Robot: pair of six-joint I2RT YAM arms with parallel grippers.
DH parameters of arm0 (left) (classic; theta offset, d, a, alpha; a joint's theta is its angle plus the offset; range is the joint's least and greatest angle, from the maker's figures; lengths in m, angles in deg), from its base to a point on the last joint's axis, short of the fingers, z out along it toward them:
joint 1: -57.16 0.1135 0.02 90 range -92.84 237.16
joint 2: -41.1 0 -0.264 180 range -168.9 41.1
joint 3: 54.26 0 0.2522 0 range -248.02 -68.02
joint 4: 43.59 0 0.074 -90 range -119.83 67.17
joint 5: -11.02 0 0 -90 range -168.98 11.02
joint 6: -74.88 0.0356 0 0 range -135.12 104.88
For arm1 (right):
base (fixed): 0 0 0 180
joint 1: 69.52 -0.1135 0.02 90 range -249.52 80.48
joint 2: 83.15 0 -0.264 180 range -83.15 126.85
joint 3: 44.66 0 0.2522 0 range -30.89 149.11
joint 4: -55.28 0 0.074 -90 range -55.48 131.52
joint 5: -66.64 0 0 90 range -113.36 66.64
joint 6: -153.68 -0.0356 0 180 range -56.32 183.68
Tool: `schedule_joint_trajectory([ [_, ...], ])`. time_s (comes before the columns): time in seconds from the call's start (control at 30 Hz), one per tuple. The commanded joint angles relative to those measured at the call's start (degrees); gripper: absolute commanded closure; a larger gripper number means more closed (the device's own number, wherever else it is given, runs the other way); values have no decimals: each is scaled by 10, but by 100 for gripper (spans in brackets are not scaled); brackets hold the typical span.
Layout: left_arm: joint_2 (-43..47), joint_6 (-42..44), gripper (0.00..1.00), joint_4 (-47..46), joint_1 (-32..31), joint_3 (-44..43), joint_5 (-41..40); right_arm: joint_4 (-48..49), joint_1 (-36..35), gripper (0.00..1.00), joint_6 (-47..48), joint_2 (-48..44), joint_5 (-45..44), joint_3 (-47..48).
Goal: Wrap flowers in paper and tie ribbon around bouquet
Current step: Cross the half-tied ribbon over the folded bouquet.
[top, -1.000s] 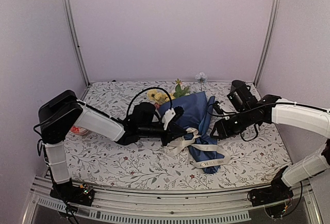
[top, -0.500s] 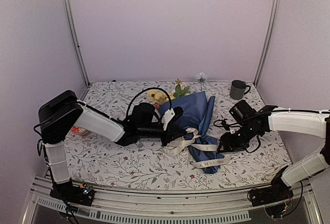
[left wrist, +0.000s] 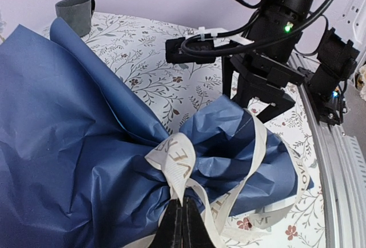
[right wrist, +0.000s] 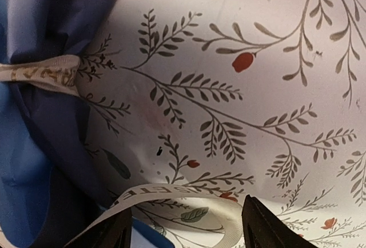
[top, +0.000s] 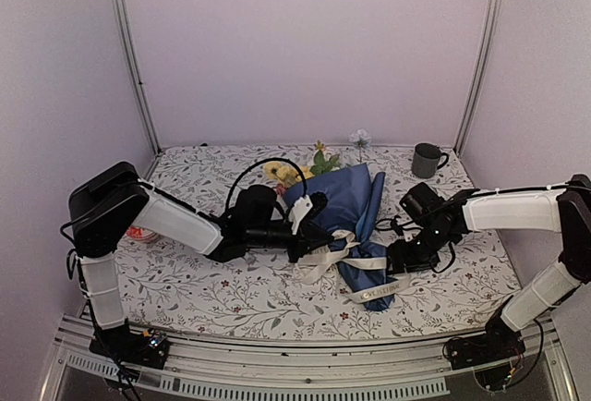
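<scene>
The bouquet [top: 343, 205] lies on the table, a cone of dark blue paper [left wrist: 68, 145] with yellow flowers [top: 284, 172] showing at its far left end. A cream ribbon [left wrist: 178, 159] with dark lettering is knotted around its narrow part. My left gripper [left wrist: 183, 211] is shut on the base of a ribbon loop at that knot. My right gripper [right wrist: 186, 228] hovers low over the tablecloth by the bouquet's stem end, open, with a curved ribbon tail [right wrist: 189, 199] lying between its fingers [right wrist: 264, 225], not pinched. In the top view it sits at the bouquet's right side [top: 399, 255].
A dark grey mug [top: 427, 159] stands at the back right corner. A small red-and-white object [top: 138, 233] lies by the left arm. A white and a yellow flower [top: 359, 139] stick out of the bouquet's open end. A floral tablecloth [top: 231, 290] covers the table.
My right arm has moved down, forward and slightly right to the ribbon tail, and its jaws have widened. The left gripper has kept its hold without moving.
</scene>
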Motion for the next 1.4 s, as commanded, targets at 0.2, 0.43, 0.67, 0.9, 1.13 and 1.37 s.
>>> schedule_joint_trajectory([
  [0.2, 1, -5, 100, -9, 6, 3, 7, 44, 1, 66, -4, 42, -31, -10],
  [0.43, 2, -5, 100, -10, 5, 4, 7, 32, 1, 100, -5, 13, -40, -9],
  [0.67, 1, -5, 100, -8, 6, 3, 8, 10, 1, 100, 16, -47, -12, 13],
  [0.9, 2, -4, 100, -7, 6, 4, 9, 42, 14, 53, 34, -76, 38, -4],
  [1.13, 5, -2, 100, -6, 5, 5, 12, 121, 79, 39, 48, -110, 131, -46],
  [1.37, 4, -4, 100, -8, 6, 5, 13, 297, 179, 37, -21, -173, 342, -140],
])
